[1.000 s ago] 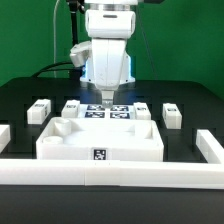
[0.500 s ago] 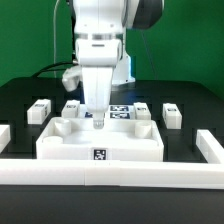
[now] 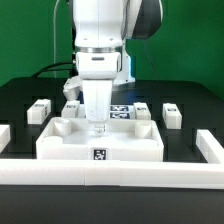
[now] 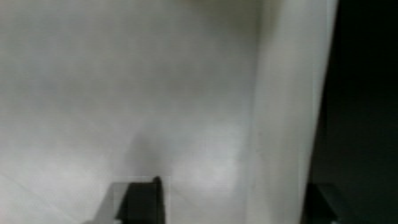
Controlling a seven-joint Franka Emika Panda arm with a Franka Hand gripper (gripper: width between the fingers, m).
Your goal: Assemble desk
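Hanging straight down over the back rim of the desk panel, the claw reaches it, but whether its fingers pinch the rim cannot be told. The panel lies flat on the black table, with small leg blocks just behind it.

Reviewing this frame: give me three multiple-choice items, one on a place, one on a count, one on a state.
1. Where is the gripper?
A. raised high, clear of everything
B. down at the desk panel's far rim
C. out of the picture

2. How many loose legs show in the exterior view?
A. two
B. six
C. four

3. The legs are:
A. lying on the table behind the panel
B. fitted into the panel
C. stacked together

Answers: B, its fingers reach the far rim; C, two on each side of the gripper; A, none is fitted into the panel.
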